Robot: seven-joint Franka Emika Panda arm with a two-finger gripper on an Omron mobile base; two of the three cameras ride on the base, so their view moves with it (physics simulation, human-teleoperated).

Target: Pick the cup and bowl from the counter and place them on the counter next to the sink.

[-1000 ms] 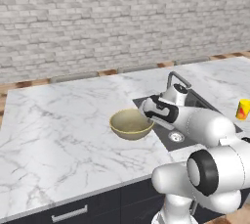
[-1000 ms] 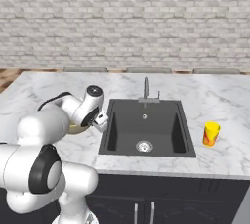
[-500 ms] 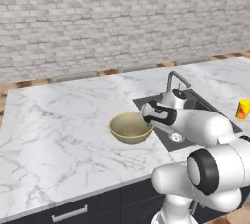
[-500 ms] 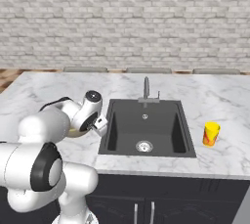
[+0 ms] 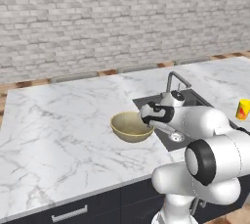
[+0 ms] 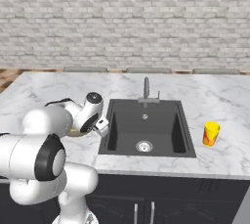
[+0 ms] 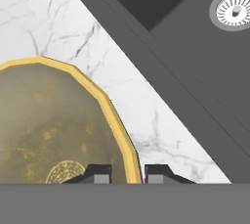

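Note:
The tan-gold bowl [image 5: 126,126] sits low on the white marble counter [image 5: 58,130], just left of the sink [image 6: 156,123]. My gripper [image 5: 148,123] is shut on the bowl's right rim. In the hand view one fingertip is inside the bowl [image 7: 49,120] and the other outside, with the yellow rim between them at my gripper [image 7: 127,173]. I cannot tell whether the bowl touches the counter. The small yellow cup [image 6: 211,134] with red marks stands upright on the counter right of the sink; the left base view shows the cup [image 5: 242,109] at the far right.
The dark sink basin has a round metal drain [image 6: 143,145] and a grey faucet [image 6: 146,88] at its back edge. A brick wall runs behind the counter. Wide bare marble lies left of the bowl. A strip of counter [image 7: 141,105] separates bowl and sink edge.
The gripper and the bowl have sunk slightly. The cup has not moved.

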